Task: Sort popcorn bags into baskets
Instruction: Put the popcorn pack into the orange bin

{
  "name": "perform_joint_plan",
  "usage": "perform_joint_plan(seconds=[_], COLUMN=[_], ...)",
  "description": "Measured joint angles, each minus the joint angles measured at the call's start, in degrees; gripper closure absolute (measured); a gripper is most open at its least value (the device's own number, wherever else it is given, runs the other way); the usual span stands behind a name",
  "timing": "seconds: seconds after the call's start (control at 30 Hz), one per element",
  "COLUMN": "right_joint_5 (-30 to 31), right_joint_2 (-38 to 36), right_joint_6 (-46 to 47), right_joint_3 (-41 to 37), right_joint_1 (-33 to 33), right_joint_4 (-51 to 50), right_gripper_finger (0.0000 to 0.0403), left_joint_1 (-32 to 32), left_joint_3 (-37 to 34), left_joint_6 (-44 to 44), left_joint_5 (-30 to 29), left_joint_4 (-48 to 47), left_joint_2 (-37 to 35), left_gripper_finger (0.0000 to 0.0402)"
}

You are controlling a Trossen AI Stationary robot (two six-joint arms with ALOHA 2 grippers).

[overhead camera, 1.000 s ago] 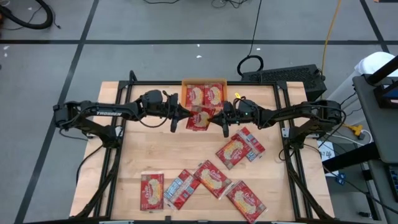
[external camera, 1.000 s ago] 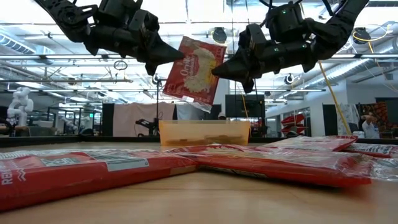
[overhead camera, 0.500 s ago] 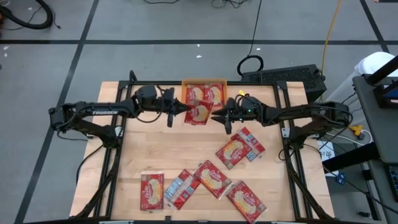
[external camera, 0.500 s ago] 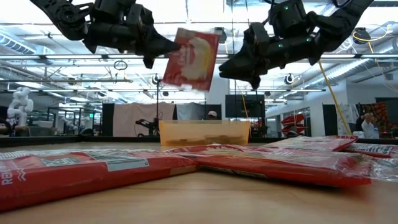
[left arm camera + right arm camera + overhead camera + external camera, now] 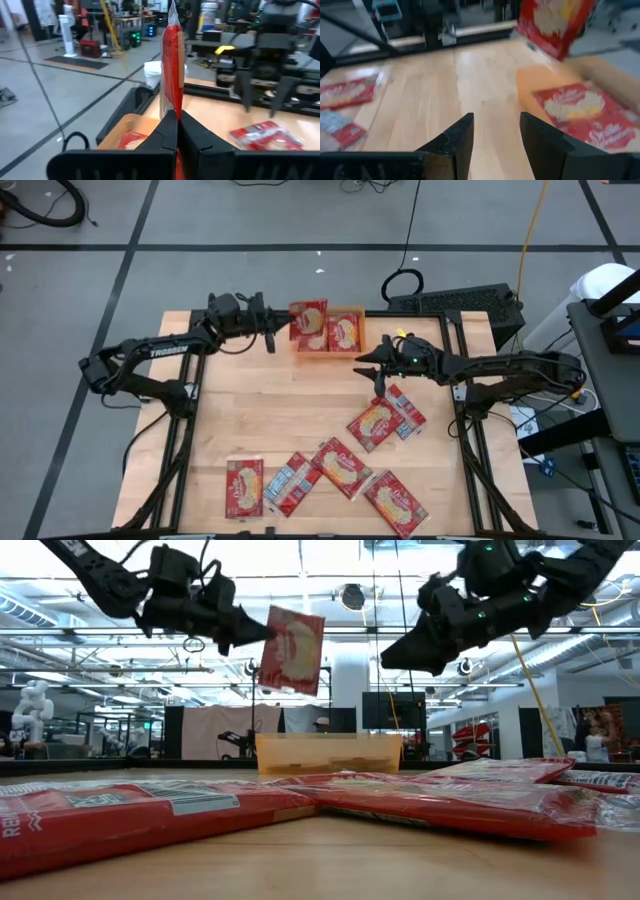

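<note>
My left gripper (image 5: 277,331) is shut on a red popcorn bag (image 5: 308,320), which hangs above the left part of the orange basket (image 5: 355,312) at the table's far edge. The low view shows that bag (image 5: 292,648) well above the basket (image 5: 328,752). Other popcorn bags (image 5: 343,332) lie inside the basket. My right gripper (image 5: 366,366) stands open to the basket's right, high above the table, with nothing between its fingers (image 5: 455,140). Several more bags (image 5: 375,423) lie flat on the table's near half. My left gripper pinches the bag's left edge (image 5: 268,635) between its two shut fingers (image 5: 167,127). The fingers reach in about level from the table's left. The bag (image 5: 172,65) sticks out beyond the fingertips, tilted, and is lifted clear above the basket.
Loose bags (image 5: 343,467) (image 5: 244,487) (image 5: 395,502) are scattered over the table's near and right parts. Bare wood (image 5: 260,405) lies between them and the basket. The black frame rails (image 5: 180,395) run along both side edges.
My right gripper has opened, let go of the bag and drawn back toward the table's right edge. My left gripper, still shut on the bag, has carried it toward the far edge until it hangs over the basket. The bag has swung round on the way.
</note>
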Motion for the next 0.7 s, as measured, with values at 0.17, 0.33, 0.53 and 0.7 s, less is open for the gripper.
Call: perform_joint_plan(seconds=[0.17, 0.33, 0.53, 0.7], right_joint_5=[-0.02, -0.01, 0.0, 0.0], right_joint_2=[-0.18, -0.13, -0.16, -0.16], right_joint_6=[2.29, 4.14, 4.09, 4.09], right_joint_3=[-6.35, -10.41, -10.7, -10.71], right_joint_1=[0.0, 0.0, 0.0, 0.0], right_joint_4=[12.67, 20.97, 22.4, 21.94], right_gripper_finger=[0.0254, 0.0255, 0.0255, 0.0255], left_joint_1=[1.66, 1.63, 1.42, 1.2], left_joint_3=[0.0, 0.0, 0.0, 0.0], left_joint_6=[-4.67, -6.89, -9.42, -10.23], left_joint_5=[0.0, -0.32, -2.02, -2.61], left_joint_4=[1.67, 6.61, 8.05, 8.04], left_joint_2=[5.24, 10.17, 15.51, 18.58], left_gripper_finger=[0.04, 0.0399, 0.0395, 0.0397])
